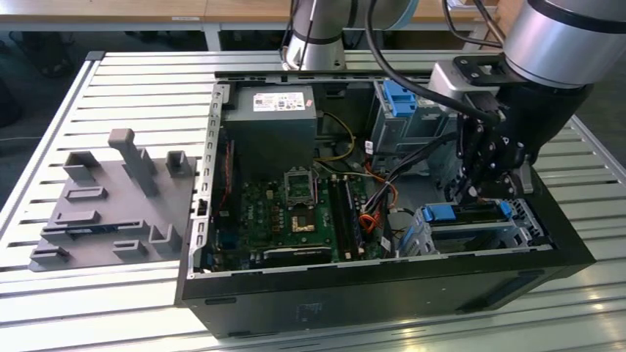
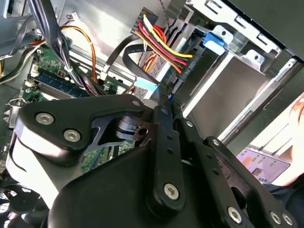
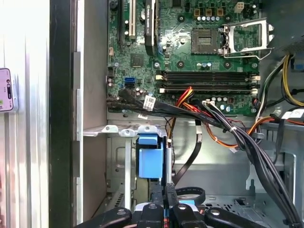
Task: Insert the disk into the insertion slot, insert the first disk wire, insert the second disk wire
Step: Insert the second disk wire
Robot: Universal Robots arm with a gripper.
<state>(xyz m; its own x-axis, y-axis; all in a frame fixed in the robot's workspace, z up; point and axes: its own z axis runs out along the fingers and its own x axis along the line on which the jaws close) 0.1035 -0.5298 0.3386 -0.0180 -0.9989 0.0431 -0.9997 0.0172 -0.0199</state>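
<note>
Your case [image 1: 391,293] lies open on the counter [image 1: 127,81] so the hand [image 1: 489,192], fingers pinched shut on a wire plug, can reach down beside the disk [image 1: 470,220] seated in its slot [image 1: 430,238].

— Where's the disk [image 1: 474,218]?
— Lower right of the exterior view, lying flat inside the slot [image 1: 430,238], blue carrier tabs showing.
— And the slot?
— Silver cage, low in the case's corner.
</note>
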